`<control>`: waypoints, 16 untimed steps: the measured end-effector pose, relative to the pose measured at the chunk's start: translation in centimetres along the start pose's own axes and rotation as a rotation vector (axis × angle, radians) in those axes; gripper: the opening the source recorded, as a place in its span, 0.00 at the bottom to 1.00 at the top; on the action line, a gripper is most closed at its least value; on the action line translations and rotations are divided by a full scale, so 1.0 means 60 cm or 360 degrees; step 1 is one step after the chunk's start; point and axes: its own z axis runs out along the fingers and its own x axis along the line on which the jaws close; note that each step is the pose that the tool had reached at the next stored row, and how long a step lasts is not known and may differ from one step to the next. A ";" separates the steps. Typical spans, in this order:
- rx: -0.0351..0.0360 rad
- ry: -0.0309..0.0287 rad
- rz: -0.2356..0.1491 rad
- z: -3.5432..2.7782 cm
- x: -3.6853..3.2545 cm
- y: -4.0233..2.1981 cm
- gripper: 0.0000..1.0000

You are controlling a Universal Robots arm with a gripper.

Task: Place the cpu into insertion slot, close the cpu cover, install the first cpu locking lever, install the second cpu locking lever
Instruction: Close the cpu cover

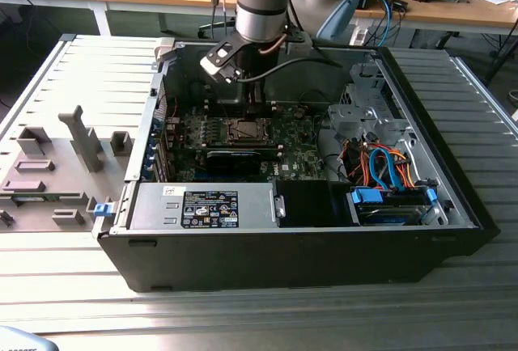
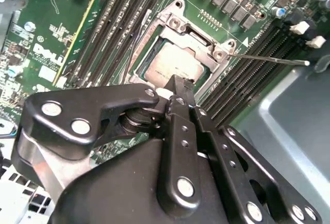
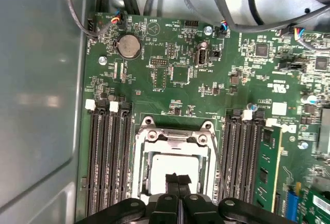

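So, the cpu (image 3: 156,175) is sitting in the insertion slot (image 1: 243,130), directly under my pincer (image 3: 178,178). My two fingers are pressed together with nothing between them, and the tips are a little above the chip's grey top near its edge. In the second wrist view the same thing shows: cpu (image 2: 166,63) below, pincer (image 2: 179,83) just over it, and I think it's not touching, though the angle makes that hard to call.

The cpu cover (image 3: 174,142) looks folded down around the chip, with the metal top showing through its window. A thin wire lever (image 2: 268,58) sticks out sideways from the socket corner, away from my fingers and clear of the frame.

Dark memory slots (image 3: 105,157) run along both sides of the socket. All of that is on the green circuit board (image 3: 175,74). In the exterior view the board lies inside the open computer case (image 1: 283,262), with my arm reaching down into it.
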 end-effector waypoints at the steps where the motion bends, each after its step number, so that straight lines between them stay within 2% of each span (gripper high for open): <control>1: 0.0000 0.00001 0.0000 -0.003 0.000 0.000 0.11; 10: 0.0000 0.00002 0.0000 -0.028 -0.001 -0.001 0.11; 16: 0.0000 0.00001 0.0000 -0.031 -0.001 -0.001 0.11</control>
